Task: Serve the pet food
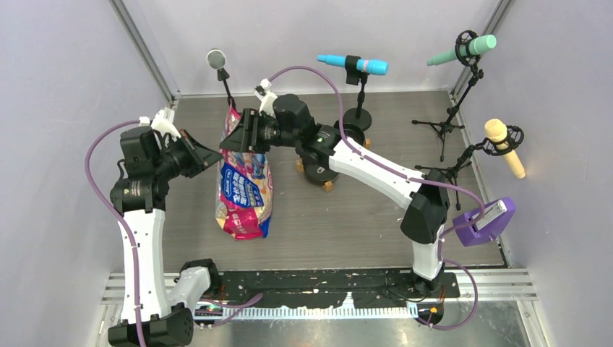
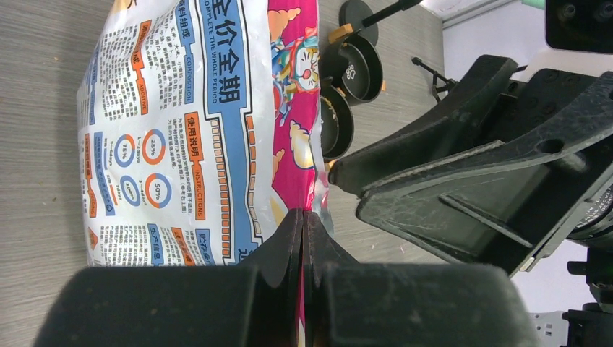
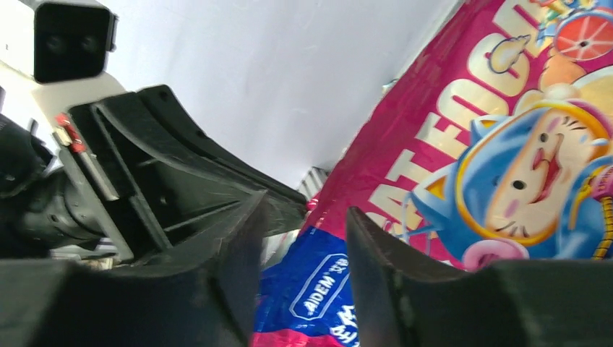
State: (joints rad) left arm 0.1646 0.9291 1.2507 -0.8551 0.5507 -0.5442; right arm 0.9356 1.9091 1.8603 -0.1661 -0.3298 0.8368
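Pinched shut at the bottom of the left wrist view, the left gripper (image 2: 304, 217) is clamped on a pink edge near the top of the pet food bag (image 2: 181, 108). The bag's lower end sits on the grey table (image 1: 347, 217) between the two arms, its blue-and-white printed panel toward the overhead camera. Just right of that grip, the right gripper (image 3: 305, 206) sits at the same end of the bag, jaws parted and grasping nothing, the bag's cartoon cat showing beyond the gap. Farther right, small black bowls (image 2: 359, 63) stand near the bag under the right arm, and microphones on stands (image 1: 354, 66) fill the back right.
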